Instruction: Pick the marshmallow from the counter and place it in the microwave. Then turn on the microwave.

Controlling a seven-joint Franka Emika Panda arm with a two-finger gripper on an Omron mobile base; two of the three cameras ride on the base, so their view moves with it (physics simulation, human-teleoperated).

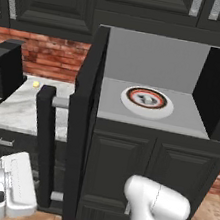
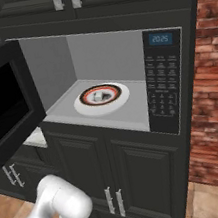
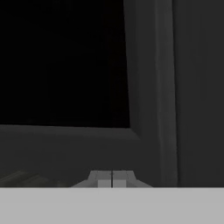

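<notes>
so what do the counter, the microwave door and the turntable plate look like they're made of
Counter: looks like polished marble, white with grey veins. Microwave door: matte black frame around dark, glossy glass, with a black handle bar on silvery, metal-looking mounts. Turntable: smooth white with a red ring, maybe glazed ceramic or glass; the render leaves it open.

Microwave (image 2: 163, 71) mouth gapes wide, grey floor bare around the turntable (image 1: 147, 101), with the marshmallow (image 2: 98, 97) sitting on it. The swung-out door (image 1: 82, 122) and its bar handle (image 1: 43, 141) jut forward on the left, blocking the way from the counter (image 1: 21, 110). The hand (image 3: 112, 177), pinched shut, sits close against the door frame.
</notes>
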